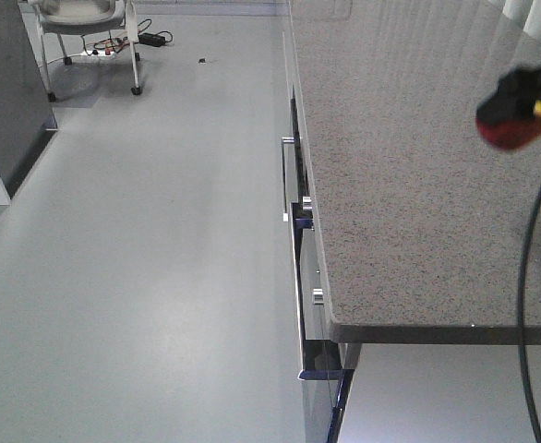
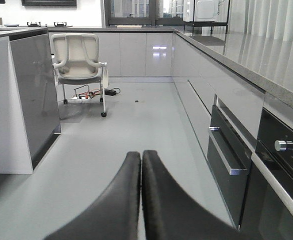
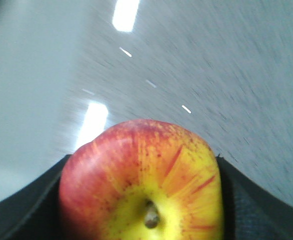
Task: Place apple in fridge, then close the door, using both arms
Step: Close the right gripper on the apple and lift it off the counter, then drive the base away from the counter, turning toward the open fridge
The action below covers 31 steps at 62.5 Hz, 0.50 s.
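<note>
Presently on record, item by item.

Apple (image 3: 141,185): round, red skin streaked with orange, and a broad yellow patch spreading from a short brown stem that faces the right wrist camera. It fills the lower centre of that view. In the front view it is a blurred red-and-yellow blob at the upper right edge, above the countertop (image 1: 409,166) and not touching it.

Right gripper (image 1: 520,109): parted about the width of the apple and clamped on it. Dark fingers (image 3: 29,215) press against the fruit's left and right flanks at the bottom of the wrist view. Behind the apple, the speckled grey surface is streaked with blur and bright light reflections.

Right arm: mostly out of frame. Only the black gripper body shows at the upper right of the front view, with a dark cable (image 1: 529,277) hanging down the right edge.

Left gripper (image 2: 141,160): the two black fingers are pressed together along their length at the bottom centre, with nothing between them.

Left arm: the gripper points level, high over the grey floor (image 2: 136,125), towards a white wheeled chair (image 2: 79,60) at the upper left. A dark glass-fronted oven (image 2: 236,155) with a steel handle is at the right.

Fridge and door: cannot be identified in these views.
</note>
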Motion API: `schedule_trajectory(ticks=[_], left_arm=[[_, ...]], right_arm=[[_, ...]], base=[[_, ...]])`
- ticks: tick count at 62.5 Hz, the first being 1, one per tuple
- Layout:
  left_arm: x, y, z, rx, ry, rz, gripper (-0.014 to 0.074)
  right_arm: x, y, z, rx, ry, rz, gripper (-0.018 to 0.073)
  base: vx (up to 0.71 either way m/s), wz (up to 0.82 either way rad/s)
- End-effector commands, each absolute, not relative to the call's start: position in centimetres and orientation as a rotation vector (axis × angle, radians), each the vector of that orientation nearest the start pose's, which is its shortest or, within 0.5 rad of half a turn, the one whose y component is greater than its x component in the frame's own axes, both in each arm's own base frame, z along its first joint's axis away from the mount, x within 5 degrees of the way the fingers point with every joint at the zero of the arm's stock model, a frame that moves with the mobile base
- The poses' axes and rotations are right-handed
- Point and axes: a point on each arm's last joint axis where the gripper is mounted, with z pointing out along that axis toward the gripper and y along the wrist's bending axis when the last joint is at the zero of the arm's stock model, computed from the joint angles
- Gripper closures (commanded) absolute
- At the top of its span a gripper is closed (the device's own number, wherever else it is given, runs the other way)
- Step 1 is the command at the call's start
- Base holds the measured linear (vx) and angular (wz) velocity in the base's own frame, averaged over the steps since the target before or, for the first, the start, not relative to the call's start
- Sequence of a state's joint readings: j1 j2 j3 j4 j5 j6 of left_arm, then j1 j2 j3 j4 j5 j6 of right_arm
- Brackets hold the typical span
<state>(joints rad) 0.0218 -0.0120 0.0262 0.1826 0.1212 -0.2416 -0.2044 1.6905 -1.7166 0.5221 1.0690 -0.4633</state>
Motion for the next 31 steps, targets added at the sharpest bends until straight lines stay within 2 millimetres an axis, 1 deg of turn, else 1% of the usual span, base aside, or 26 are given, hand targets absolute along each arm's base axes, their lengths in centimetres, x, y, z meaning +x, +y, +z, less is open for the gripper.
schedule_trajectory(ticks=[1,4,7,14,20,24,31], left_arm=[[5.7,0.2,19.2,-0.081,1.561,-0.03,0.0603],[5.7,0.2,19.2,-0.081,1.561,-0.03,0.0603],[5.7,0.2,19.2,-0.081,1.561,-0.03,0.0603],[5.7,0.2,19.2,-0.081,1.561,-0.03,0.0603],[5.7,0.2,19.2,-0.081,1.561,-0.03,0.0603],[5.7,0.2,19.2,-0.081,1.561,-0.03,0.0603],[5.7,0.2,19.2,-0.081,1.561,-0.03,0.0603]], right_arm=[[31.5,-1.5,46.5,-0.283,2.095,0.421,0.0571],[29.6,-0.9,48.0,-0.308,2.056,0.432,0.0568],[27.2,-0.3,49.6,-0.337,2.013,0.426,0.0568],[23.0,0.8,51.8,-0.4,1.97,0.408,0.0567],[19.7,1.6,52.9,-0.448,1.953,0.401,0.0566],[18.0,2.0,53.4,-0.47,1.937,0.39,0.0566],[15.8,2.5,54.2,-0.485,1.891,0.365,0.0566]], base=[[0.0,0.0],[0.0,0.0],[0.0,0.0],[0.0,0.0],[0.0,0.0],[0.0,0.0],[0.0,0.0]])
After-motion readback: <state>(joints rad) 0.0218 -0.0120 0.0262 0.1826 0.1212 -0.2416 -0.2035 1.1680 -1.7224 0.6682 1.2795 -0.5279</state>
